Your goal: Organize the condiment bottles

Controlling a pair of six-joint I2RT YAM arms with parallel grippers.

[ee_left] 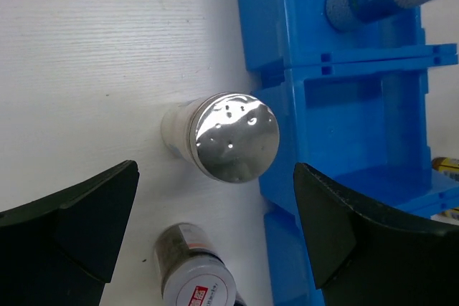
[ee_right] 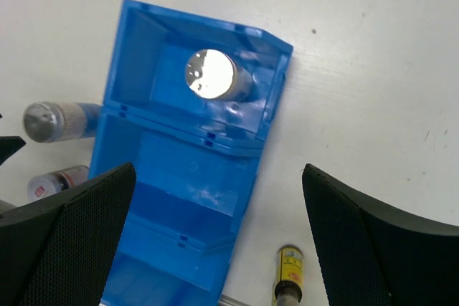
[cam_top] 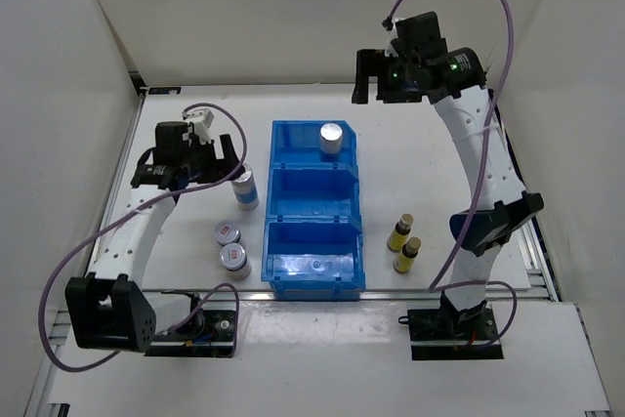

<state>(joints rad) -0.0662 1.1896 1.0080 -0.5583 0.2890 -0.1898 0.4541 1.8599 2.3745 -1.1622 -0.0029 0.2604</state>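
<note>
One tall white-and-blue bottle with a silver cap stands in the far compartment of the blue bin; it shows in the right wrist view. The other tall bottle stands on the table just left of the bin. My left gripper is open and hovers over this bottle's silver cap without touching it. Two squat silver-topped bottles stand nearer, left of the bin. Two slim yellow bottles stand right of the bin. My right gripper is open, empty and raised high over the far right.
The bin's middle and near compartments hold no bottles. White walls enclose the table on the left, back and right. One squat bottle lies just below my left gripper in its view. One yellow bottle shows below my right gripper.
</note>
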